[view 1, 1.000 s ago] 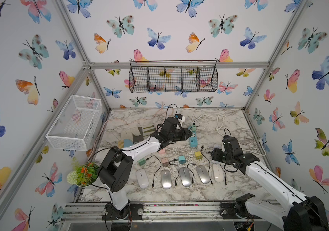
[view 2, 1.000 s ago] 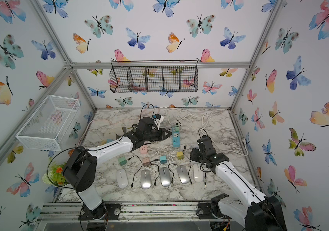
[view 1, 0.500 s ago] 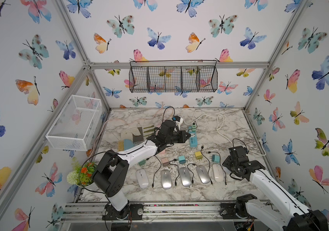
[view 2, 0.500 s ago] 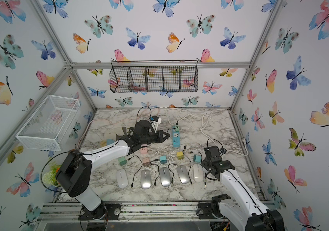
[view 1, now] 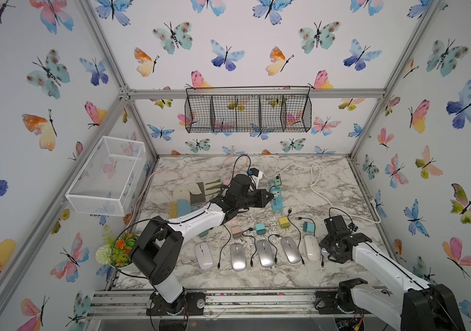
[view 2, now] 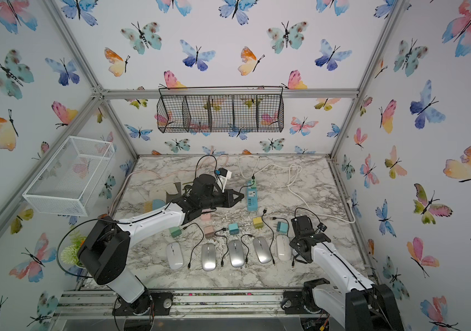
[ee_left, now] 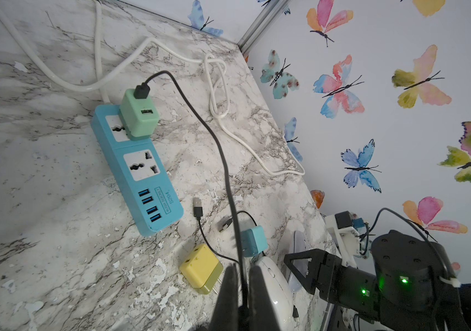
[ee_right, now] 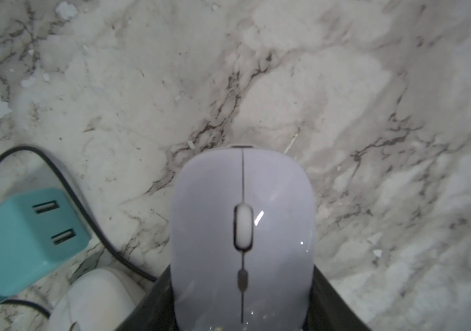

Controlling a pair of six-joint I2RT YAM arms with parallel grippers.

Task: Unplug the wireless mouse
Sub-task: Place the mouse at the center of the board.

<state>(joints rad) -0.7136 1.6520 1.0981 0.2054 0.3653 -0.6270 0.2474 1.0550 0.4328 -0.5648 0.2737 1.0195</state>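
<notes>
- Holding the mouse (ee_right: pixel 242 229) w/ the right fingers (ee_right: pixel 332 303): one dark finger on each flank of its rear half, clamped on it, nose pointing away from the wrist cam.
- Mouse is pale lilac-white w/ a scroll wheel on top. It's at the front right of the table (view 1: pixel 328 183), just beside the white mouse (view 1: pixel 311 251) that ends the row of five.
- Can't tell from any view if the held mouse is lifted or resting on the marble.
- Teal charger (ee_right: pixel 19 240) lies near the mouse's flank, and a thin black lead curves btwn the two.
- My left fingers (ee_left: pixel 228 298) are closed, pinching the black cable (ee_left: pixel 220 149) btwn them.
- From that pinch the cable runs up to a USB plug in the green charger (ee_left: pixel 139 114), which sits in the end socket of the teal pwr strip (ee_left: pixel 136 172).
- In both top views the left arm (view 1: pixel 199 217) reaches across mid-table, its tip right next to the strip. The right arm (view 2: pixel 331 258) is low at the front right.
- Yellow charger (ee_left: pixel 199 268) lies on the marble well below the left fingers, prongs toward the row of mice.
- White cord (ee_left: pixel 56 77) from the strip loops along the back of the table.
</notes>
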